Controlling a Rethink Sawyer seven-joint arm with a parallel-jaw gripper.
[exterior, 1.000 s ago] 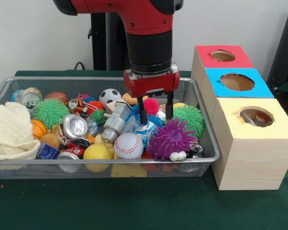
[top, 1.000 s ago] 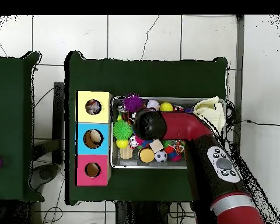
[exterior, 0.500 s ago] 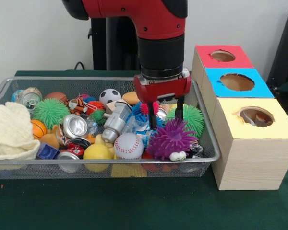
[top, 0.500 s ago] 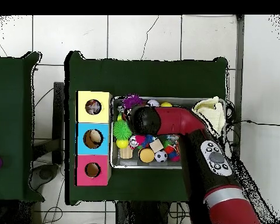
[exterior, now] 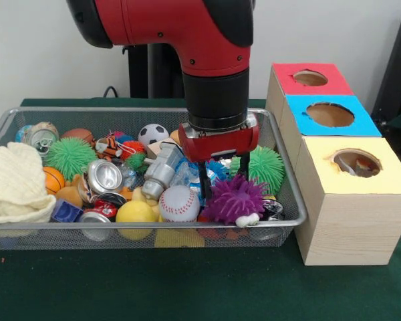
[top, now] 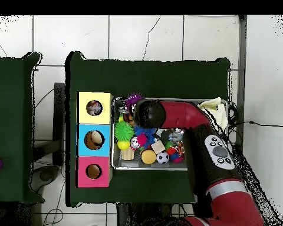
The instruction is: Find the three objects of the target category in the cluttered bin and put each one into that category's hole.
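Observation:
A wire mesh bin (exterior: 147,231) holds a jumble of toys and cans. At its front right lies a purple spiky ball (exterior: 237,200), with a white googly-eyed piece beside it. My gripper (exterior: 224,189) has come down over this ball, its two black fingers apart, one on each side of the ball's upper left part. In the overhead view the arm (top: 167,113) covers the gripper, and only the ball's edge (top: 132,98) shows. The wooden box has a yellow-topped hole (exterior: 356,162), a blue one (exterior: 329,114) and a red one (exterior: 310,78).
Green spiky balls (exterior: 264,164) (exterior: 69,156), a baseball (exterior: 179,203), a soccer ball (exterior: 153,134), a yellow ball (exterior: 135,212), crushed cans (exterior: 104,176) and a cream cloth (exterior: 13,182) crowd the bin. The box stands tight against the bin's right wall.
The gripper has moved toward the bin's front edge and sunk lower, from above the pink and blue toys down around the purple spiky ball. Its fingers stay apart.

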